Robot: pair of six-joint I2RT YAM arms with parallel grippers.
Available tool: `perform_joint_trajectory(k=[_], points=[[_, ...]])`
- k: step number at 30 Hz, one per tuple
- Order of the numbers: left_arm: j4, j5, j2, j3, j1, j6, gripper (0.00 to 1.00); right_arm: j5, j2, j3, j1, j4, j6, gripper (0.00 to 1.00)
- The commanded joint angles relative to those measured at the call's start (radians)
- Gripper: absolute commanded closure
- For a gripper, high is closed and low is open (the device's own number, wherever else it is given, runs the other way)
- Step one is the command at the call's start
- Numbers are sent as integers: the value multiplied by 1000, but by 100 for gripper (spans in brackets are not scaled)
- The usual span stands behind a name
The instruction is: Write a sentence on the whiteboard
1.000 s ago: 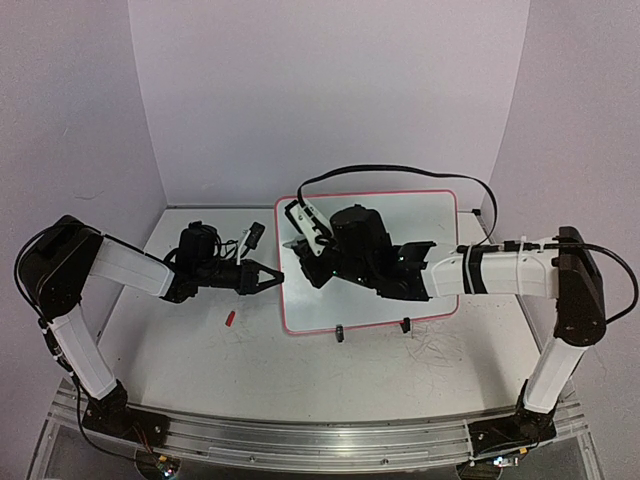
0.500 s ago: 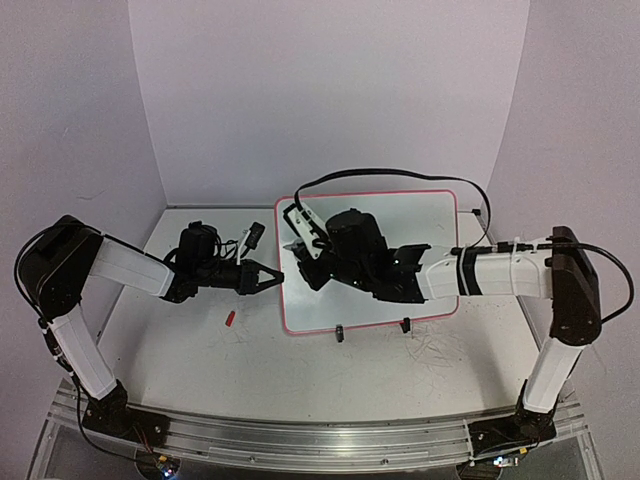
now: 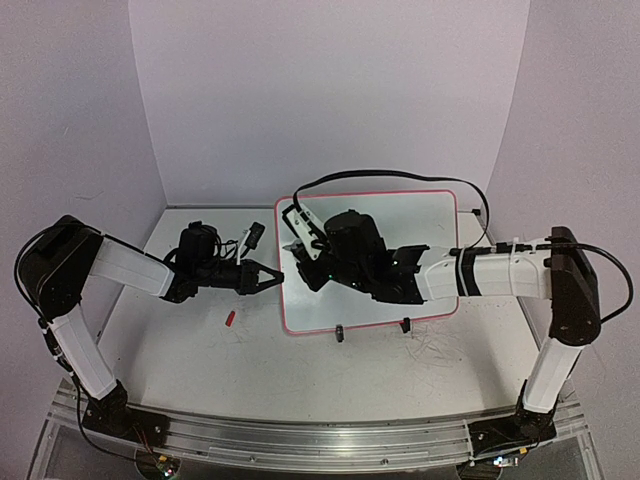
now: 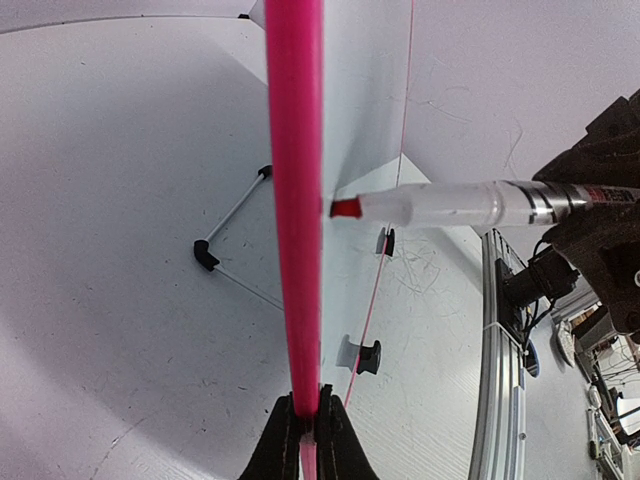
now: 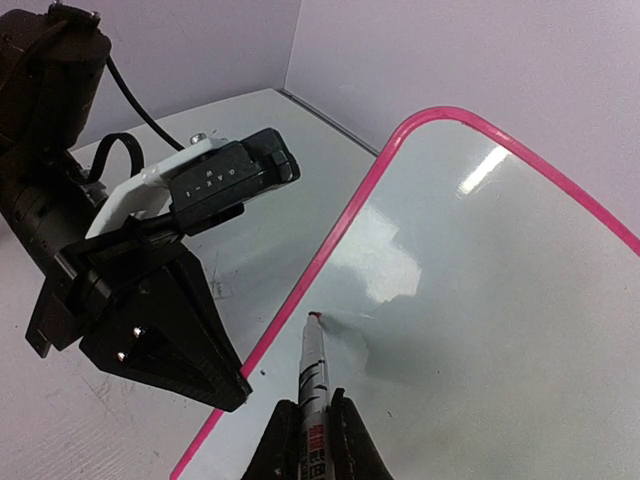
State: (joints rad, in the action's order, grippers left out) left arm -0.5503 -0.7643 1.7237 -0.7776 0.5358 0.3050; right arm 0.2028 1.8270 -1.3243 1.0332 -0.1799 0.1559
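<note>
The left gripper (image 3: 274, 278) pinches the board (image 3: 440, 215) by its rim; the right gripper (image 5: 309, 425) clamps a marker (image 5: 313, 360), tip on the board. Light, even pressure should give clean strokes

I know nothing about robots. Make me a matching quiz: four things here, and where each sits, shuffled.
1. glossy white whiteboard with red rim
2. red-tipped clear marker
3. small red piece
4. black clip feet

A. lying loose on the table
B. along the board's near edge
C. in the right gripper, tip at the board
D. edge pinched by the left gripper

Pairs: 1-D, 2-C, 3-A, 4-B
</note>
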Motion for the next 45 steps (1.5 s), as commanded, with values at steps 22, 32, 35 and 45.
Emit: perform_joint_trajectory(k=[22, 32, 35, 45], points=[[-26, -7, -26, -21, 4, -23, 100, 31, -17, 38, 23, 4, -42, 100], [-23, -10, -28, -23, 4, -24, 100, 29, -7, 43, 36, 11, -52, 100], [-22, -10, -28, -22, 4, -25, 100, 24, -4, 40, 39, 14, -51, 100], [-20, -9, -26, -22, 4, -28, 100, 21, -13, 33, 46, 16, -53, 100]])
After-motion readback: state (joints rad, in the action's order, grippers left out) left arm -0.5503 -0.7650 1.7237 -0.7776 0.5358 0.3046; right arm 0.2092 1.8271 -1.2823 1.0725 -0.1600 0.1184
